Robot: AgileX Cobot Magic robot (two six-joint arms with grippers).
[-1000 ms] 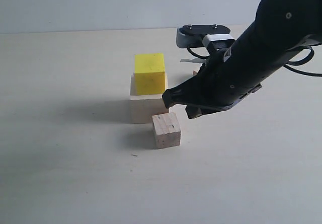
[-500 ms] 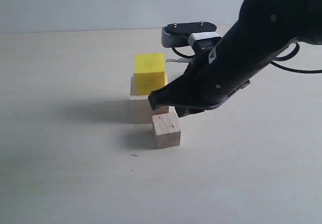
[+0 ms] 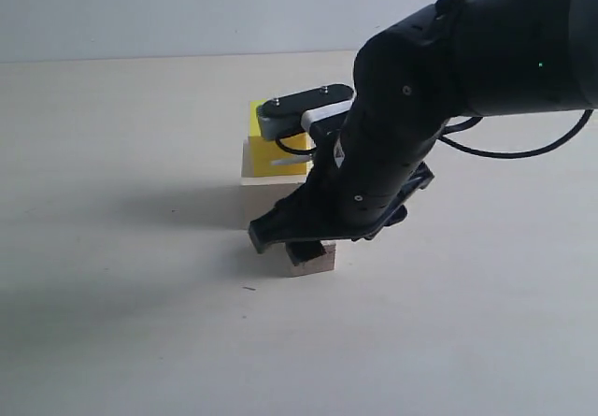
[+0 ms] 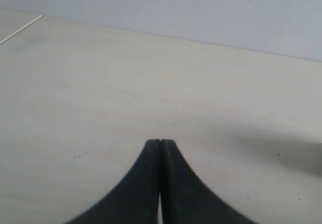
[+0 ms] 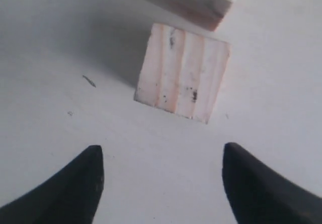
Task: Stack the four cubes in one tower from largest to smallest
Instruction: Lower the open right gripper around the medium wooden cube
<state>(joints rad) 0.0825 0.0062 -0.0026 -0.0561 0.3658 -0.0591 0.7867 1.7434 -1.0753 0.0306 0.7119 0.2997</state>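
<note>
Right gripper hovers jaws apart above the speckled cube on the counter, beside the yellow cube sitting on the big block. Square up to its flat sides, descend, then close. Left gripper pinched together.

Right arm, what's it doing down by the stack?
The right gripper hangs open just above the speckled wood cube, which lies ungripped on the table beside the stack. The yellow cube sits on the large pale cube. The left gripper is shut, with only table in its view.
</note>
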